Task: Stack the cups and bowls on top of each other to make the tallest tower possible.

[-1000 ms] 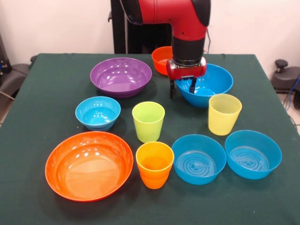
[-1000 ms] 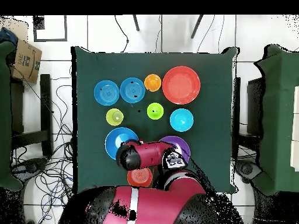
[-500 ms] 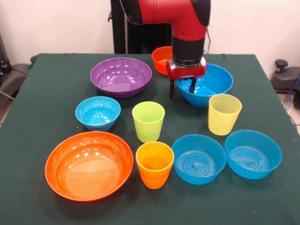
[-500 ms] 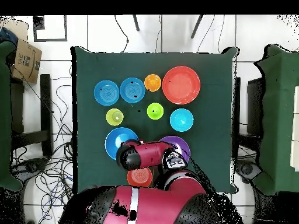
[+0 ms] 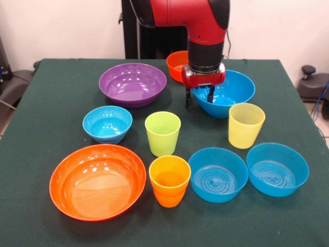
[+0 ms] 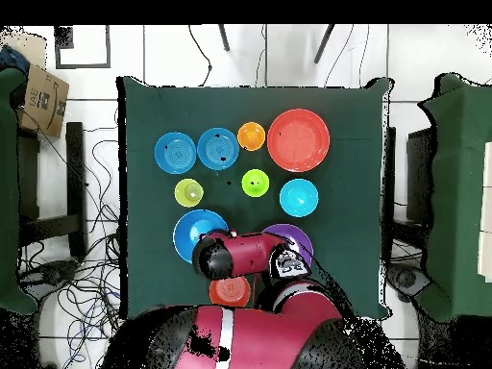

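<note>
No tower is built yet: every cup and bowl stands apart on the green table (image 5: 46, 103). The gripper (image 5: 200, 95) hangs with its two fingers spread over the left rim of the large blue bowl (image 5: 231, 91), one finger outside the wall and one inside, and it grasps nothing. The step in hand seems to be the taking of this bowl by its rim. Next the fingers must close on the wall, without pushing the small orange bowl (image 5: 177, 63) just behind or the pale yellow cup (image 5: 245, 124) near its front.
</note>
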Robot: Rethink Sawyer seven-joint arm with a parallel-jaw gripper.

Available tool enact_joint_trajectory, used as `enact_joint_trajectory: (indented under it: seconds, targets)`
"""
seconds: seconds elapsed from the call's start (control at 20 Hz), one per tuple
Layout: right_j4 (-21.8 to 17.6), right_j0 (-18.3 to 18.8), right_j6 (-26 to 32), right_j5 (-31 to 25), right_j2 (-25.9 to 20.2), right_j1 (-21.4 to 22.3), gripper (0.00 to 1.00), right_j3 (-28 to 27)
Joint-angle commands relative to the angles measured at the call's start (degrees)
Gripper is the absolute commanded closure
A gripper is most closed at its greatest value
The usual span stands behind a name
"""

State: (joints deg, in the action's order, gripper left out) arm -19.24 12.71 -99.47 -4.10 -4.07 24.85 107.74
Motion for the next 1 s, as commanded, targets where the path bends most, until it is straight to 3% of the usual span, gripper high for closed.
enact_joint_trajectory:
  seconds: [0.05,0.2,0.25,0.4,1.0]
  targets:
    - [1.4,0.9,-5.9,-2.1,-3.6,-2.6,0.00,-5.1]
    - [2.2,0.2,-7.0,-1.9,-2.5,-2.4,0.00,-5.0]
    - [1.8,0.4,-5.4,-4.0,-3.0,-2.5,1.00,-5.3]
    - [2.0,-0.3,-7.3,0.3,-2.4,-1.7,1.00,-5.2]
    - [3.3,0.0,-7.2,-3.3,-2.7,-1.3,1.00,-4.5]
